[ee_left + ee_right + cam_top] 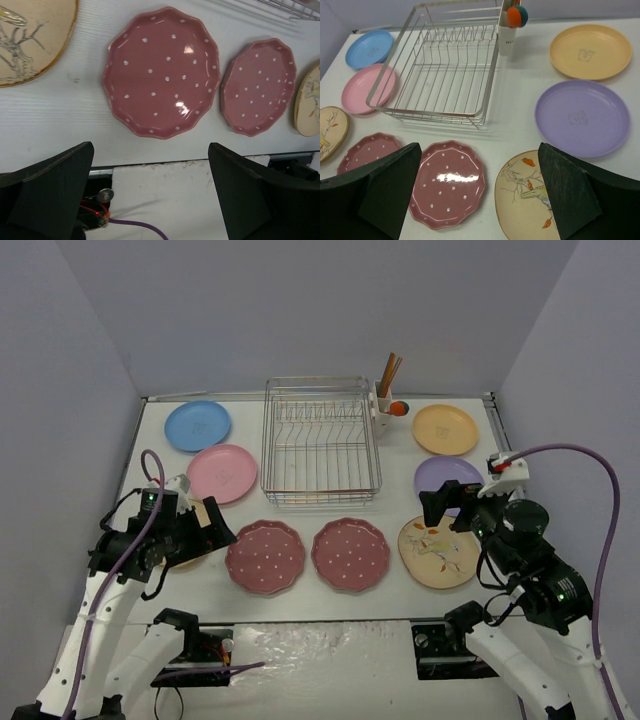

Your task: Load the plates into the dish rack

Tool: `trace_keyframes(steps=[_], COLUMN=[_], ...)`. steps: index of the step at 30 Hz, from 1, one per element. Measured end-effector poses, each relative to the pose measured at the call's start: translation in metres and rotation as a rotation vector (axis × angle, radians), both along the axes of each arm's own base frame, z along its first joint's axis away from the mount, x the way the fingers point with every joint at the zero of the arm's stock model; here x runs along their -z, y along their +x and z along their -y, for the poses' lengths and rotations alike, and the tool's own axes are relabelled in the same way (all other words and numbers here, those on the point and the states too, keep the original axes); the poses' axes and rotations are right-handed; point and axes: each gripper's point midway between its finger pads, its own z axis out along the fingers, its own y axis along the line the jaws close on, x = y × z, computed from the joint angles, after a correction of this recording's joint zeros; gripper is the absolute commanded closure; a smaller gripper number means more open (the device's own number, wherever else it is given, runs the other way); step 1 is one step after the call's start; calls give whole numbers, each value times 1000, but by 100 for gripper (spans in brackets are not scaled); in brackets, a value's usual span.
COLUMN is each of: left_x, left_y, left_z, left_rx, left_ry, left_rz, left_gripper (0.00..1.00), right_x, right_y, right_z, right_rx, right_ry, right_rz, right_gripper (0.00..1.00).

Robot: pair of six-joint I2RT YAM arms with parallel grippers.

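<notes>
The wire dish rack (320,440) (445,75) stands empty at the table's back middle. Plates lie flat around it: blue (197,425), pink (222,473), orange-yellow (445,429), lavender (447,478) (582,117), a beige leaf-print one (438,552) (525,200), and two dark-pink dotted ones (265,556) (350,554) (162,72) (449,182). Another beige plate (30,40) lies at the front left, mostly hidden under my left arm in the top view. My left gripper (213,525) (151,150) hangs open above the table's front edge. My right gripper (452,508) (480,150) hangs open above the front right plates. Neither holds anything.
A white utensil cup (383,412) with wooden and coloured utensils hangs on the rack's right back corner. Grey walls close in the table on three sides. A purple cable (135,226) and a screw plate lie below the front edge.
</notes>
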Motion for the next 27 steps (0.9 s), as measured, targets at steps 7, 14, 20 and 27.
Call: trace_keyframes(steps=[7,14,20,27], left_x=[7,49,115,132], left_y=[13,16,9,11], left_z=[63,158,218,237], left_rx=[76,168,196,161], left_ry=[-52,32,151,133], left_rz=[1,-21,-103,-113], left_gripper=[3,13,29,42], right_x=[39,69,93,105], right_y=[15,24,25,15], right_z=[-13,-20,-22,-23], right_rx=[8,38,52,44], right_ry=[16,38,44,73], right_rz=[-150,-263,-328,-348], right_gripper=[0,0,0,0])
